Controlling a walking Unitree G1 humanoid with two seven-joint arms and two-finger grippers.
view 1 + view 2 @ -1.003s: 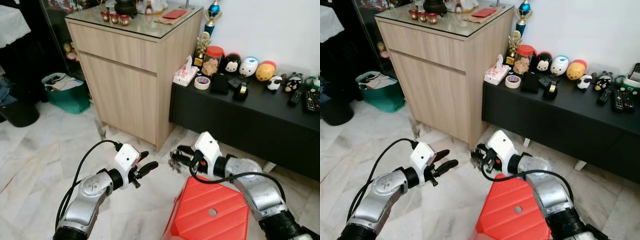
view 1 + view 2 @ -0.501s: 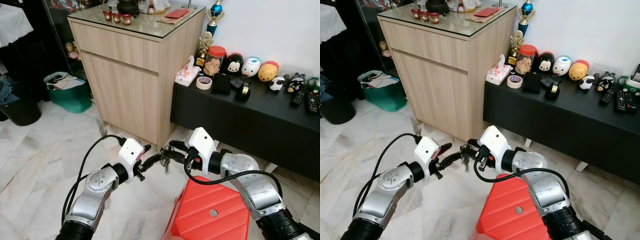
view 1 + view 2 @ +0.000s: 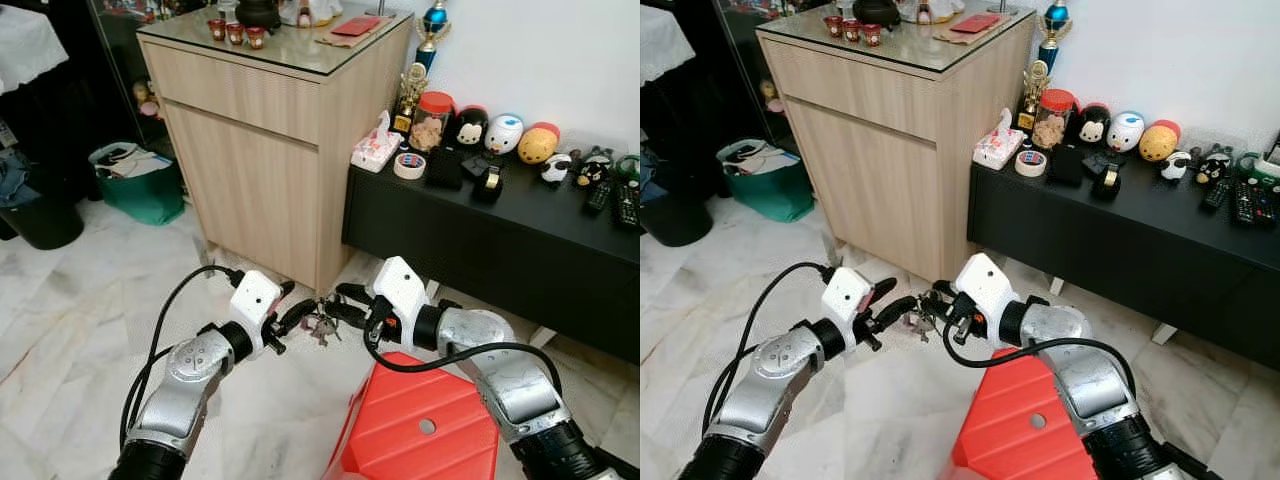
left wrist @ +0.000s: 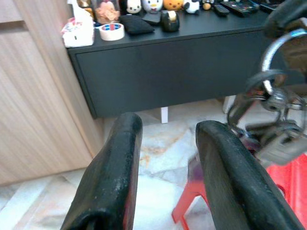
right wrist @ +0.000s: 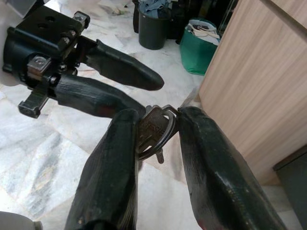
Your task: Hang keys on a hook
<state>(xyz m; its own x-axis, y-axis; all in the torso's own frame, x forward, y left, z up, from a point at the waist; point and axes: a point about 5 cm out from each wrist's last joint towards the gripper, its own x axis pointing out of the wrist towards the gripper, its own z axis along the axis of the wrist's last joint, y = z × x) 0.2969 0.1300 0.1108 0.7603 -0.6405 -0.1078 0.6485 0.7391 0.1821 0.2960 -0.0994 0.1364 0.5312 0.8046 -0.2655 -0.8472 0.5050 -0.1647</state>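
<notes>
A bunch of keys [image 3: 320, 326] on a metal ring hangs above the marble floor, in front of the wooden cabinet. My right gripper [image 3: 336, 306] is shut on the ring, and the keys [image 5: 154, 128] sit pinched between its two black fingers [image 5: 112, 158]. My left gripper [image 3: 301, 313] is open, and its tips reach the bunch from the left. In the right wrist view its lower finger [image 5: 98, 98] ends right against the keys. The keys [image 4: 276, 132] hang just beside the left gripper [image 4: 169, 125], outside its gap.
A red plastic stool [image 3: 420, 425] stands under my right arm. A tall wooden cabinet [image 3: 260, 170] is ahead, with a low black console [image 3: 500, 235] carrying toys and remotes to its right. A green bag [image 3: 140, 185] and a black bin [image 3: 40, 215] sit at far left.
My two grippers have come together. The left gripper moved right and up to the keys, and the right gripper carried the keys left to meet it.
</notes>
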